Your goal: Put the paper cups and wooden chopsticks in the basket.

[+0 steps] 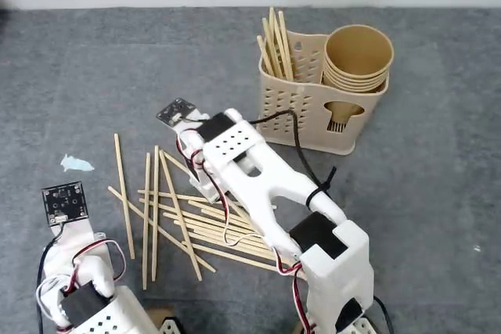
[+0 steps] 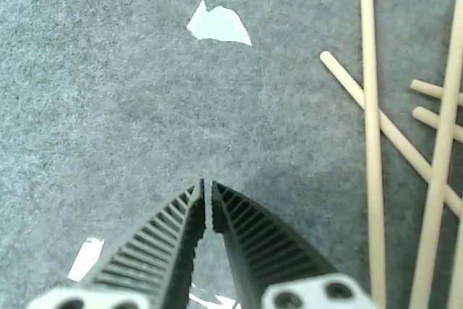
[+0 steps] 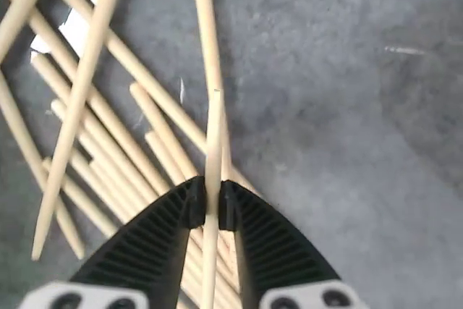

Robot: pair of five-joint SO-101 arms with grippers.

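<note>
A beige perforated basket (image 1: 305,107) stands at the back right of the grey mat. Stacked paper cups (image 1: 358,56) fill one of its compartments and several wooden chopsticks (image 1: 274,44) stand upright in another. More chopsticks (image 1: 180,217) lie scattered in a pile in the middle of the mat. My right gripper (image 3: 210,204) is down over this pile, shut on one chopstick (image 3: 208,85) that runs out beyond its fingertips. In the high view the right gripper (image 1: 207,181) sits at the pile's upper edge. My left gripper (image 2: 207,195) hangs shut over bare mat, left of the pile, holding nothing.
A pale blue paper scrap (image 1: 77,164) lies on the mat left of the pile, also seen as scrap (image 2: 219,23) ahead of my left gripper. Loose chopsticks (image 2: 372,142) lie beside that gripper. The right arm's black cable (image 1: 301,154) passes close in front of the basket.
</note>
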